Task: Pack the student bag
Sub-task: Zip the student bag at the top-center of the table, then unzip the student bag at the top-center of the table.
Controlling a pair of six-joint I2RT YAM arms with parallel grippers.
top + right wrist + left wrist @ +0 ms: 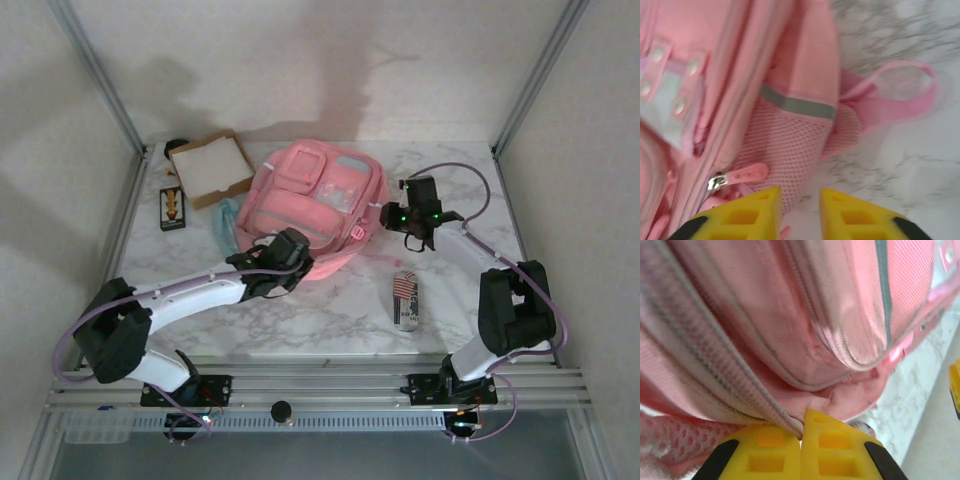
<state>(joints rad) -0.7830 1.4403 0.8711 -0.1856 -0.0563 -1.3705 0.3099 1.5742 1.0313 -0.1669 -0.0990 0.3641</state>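
Note:
The student bag point(315, 205), a large pink backpack, lies flat in the middle of the marble table. My left gripper point(292, 252) is at its near left edge. In the left wrist view, that gripper point(802, 434) is shut, and its yellow fingers point(840, 450) pinch the bag's grey zipper seam point(740, 385). My right gripper point(392, 216) is at the bag's right side. Its jaws point(800, 200) stand slightly apart with nothing between them, just over the pink mesh side pocket point(790, 150) and beside a pink zipper pull point(742, 175). A pink strap loop point(900, 95) lies on the table.
A shallow brown cardboard box point(210, 168) sits at the back left, with a dark item point(178, 147) behind it. A small black card with an orange figure point(173, 208) lies at the left. A light-blue pouch point(226, 222) pokes out beside the bag. A flag-patterned case point(405, 300) lies front right.

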